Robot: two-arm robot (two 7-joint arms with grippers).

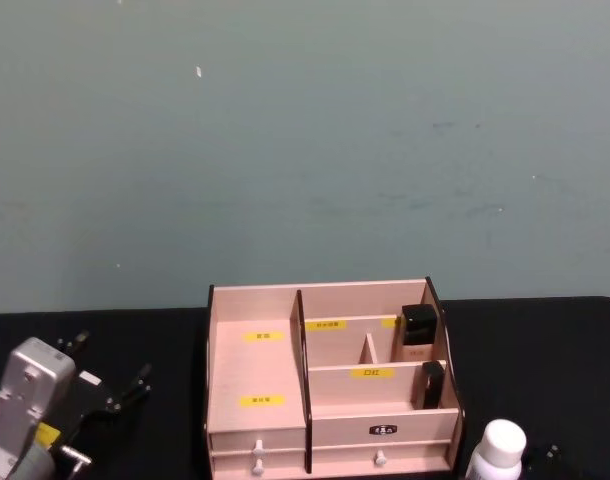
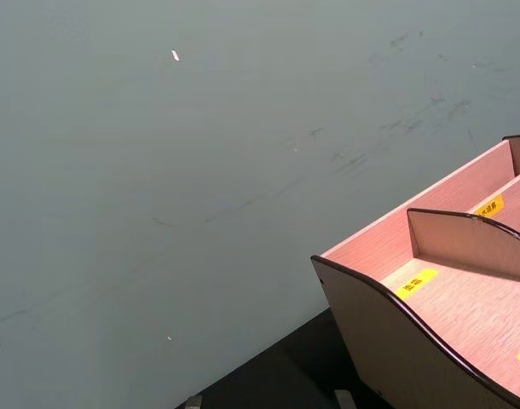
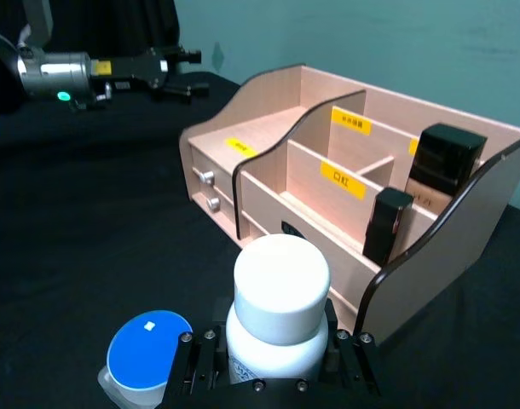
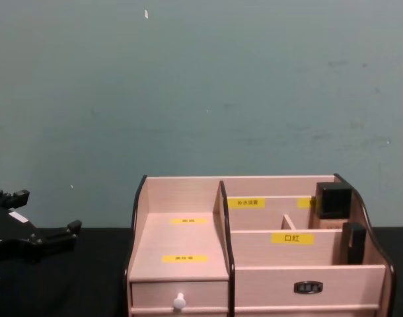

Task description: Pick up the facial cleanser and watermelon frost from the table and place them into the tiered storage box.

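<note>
While the right pincer (image 3: 273,371) grips the body of a white-capped bottle (image 3: 281,294), one finger on each side, a blue-lidded jar (image 3: 149,349) sits just beside that bottle on the black desk (image 3: 89,213). Whether the bottle rests on the desk or is raised off it, I cannot tell. In the head view the bottle stands near the front right corner of the tiered storage box (image 1: 260,370), outside it. The box's wide left compartment holds nothing. Its right side holds a black-capped bottle (image 1: 419,322) in the rear compartment and a slim black case (image 1: 432,384) upright in the tier in front. The left pincer (image 1: 112,360) hangs over the desk left of the box, fingers spread apart and holding nothing.
</note>
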